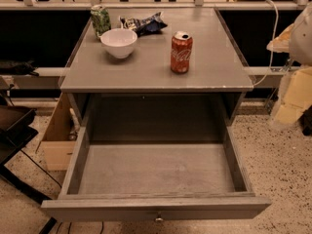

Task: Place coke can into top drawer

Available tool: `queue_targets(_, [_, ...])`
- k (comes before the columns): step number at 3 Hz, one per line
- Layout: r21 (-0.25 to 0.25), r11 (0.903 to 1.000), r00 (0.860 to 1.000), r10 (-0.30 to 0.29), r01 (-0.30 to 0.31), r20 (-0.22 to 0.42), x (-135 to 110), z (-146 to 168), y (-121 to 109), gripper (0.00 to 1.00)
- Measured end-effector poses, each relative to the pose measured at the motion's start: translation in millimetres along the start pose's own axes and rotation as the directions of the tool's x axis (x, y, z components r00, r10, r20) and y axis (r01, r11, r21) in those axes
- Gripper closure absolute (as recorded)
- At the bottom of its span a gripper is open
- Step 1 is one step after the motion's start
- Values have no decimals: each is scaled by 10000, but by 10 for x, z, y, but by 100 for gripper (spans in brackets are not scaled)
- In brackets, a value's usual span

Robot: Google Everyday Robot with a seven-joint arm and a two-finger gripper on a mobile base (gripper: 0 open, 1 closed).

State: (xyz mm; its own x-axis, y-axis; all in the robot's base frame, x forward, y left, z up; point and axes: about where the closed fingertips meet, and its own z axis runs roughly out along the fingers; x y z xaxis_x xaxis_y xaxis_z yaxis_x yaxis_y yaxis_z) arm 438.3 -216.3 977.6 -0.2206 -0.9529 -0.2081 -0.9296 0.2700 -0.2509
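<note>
I see the coke can point(181, 52) standing upright on the grey desk point(146, 74), to the right of the white bowl point(119, 42) and apart from it. A green can point(100, 19) and a crumpled snack bag point(144, 23) sit at the back. Below, the top drawer point(156, 208) is pulled out. The gripper point(294, 94) is a pale shape at the right edge, beside the desk; it is open.

One camera, high before the bench point(146, 72), looking down and back.
It faces the front edge squarely, near enough that the open drawer point(156, 169) fills the lower frame; the gripper point(292, 99) hangs blurred beyond the bench's right edge.
</note>
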Motion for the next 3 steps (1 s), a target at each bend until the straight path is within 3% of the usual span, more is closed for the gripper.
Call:
queue_targets(1, [0, 10000, 10000, 0, 0, 0, 0, 0, 0, 0])
queue_targets(2, [145, 9998, 9977, -110, 100, 673, -57, 58, -112, 0])
queue_targets(3, [443, 9990, 9706, -163, 58, 2400, -84, 291, -366, 0])
